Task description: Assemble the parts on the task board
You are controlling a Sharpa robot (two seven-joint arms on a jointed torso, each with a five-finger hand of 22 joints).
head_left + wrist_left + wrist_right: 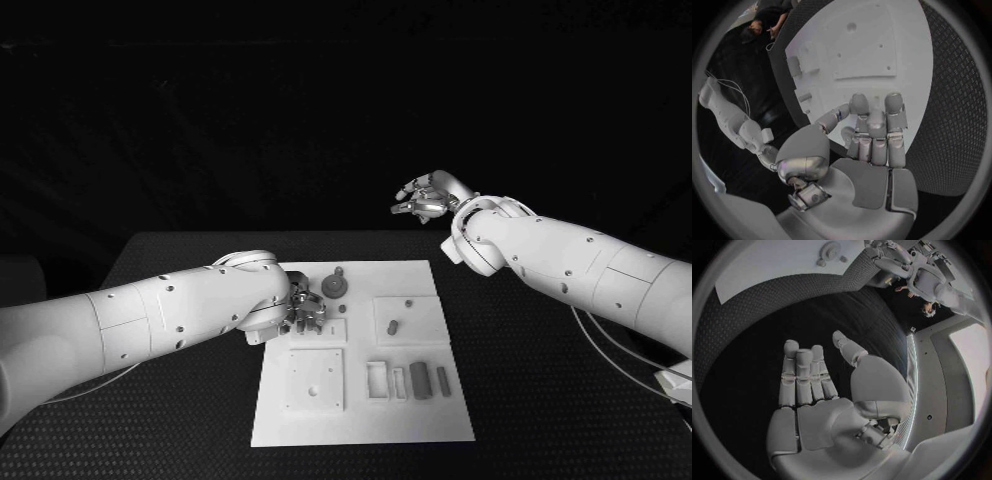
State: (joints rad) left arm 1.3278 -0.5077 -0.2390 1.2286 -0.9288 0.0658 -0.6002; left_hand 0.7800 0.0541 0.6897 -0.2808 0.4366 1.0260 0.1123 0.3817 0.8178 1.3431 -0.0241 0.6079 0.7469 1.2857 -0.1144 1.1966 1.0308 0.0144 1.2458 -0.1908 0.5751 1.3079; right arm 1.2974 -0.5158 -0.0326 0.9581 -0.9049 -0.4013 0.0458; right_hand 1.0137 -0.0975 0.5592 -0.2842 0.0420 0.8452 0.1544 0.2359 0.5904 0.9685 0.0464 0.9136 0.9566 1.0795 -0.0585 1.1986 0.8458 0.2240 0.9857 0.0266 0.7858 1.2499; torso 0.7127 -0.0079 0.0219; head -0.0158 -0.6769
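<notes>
Black textured table (pixel 173 420) carries the white task board (pixel 361 425) at its middle, lying flat. My left arm (pixel 130 320) reaches in over the board's upper left part; my right arm (pixel 577 265) is raised beyond the board's far right corner, well apart from it. My left hand (pixel 303 312) hovers low over the board's upper left area, fingers (pixel 873 130) extended side by side and holding nothing (actual contact with the board I cannot tell). My right hand (pixel 426 198) hangs in the air above the table's far edge, fingers (pixel 804 375) straight and close together, thumb apart, empty. On the board: a square plate (pixel 315 379) at lower left, a round grey part (pixel 336 288) near the top just beside my left hand, a dark bar (pixel 420 380) among the slots at lower right, and a small peg (pixel 392 325) in the right square recess.
</notes>
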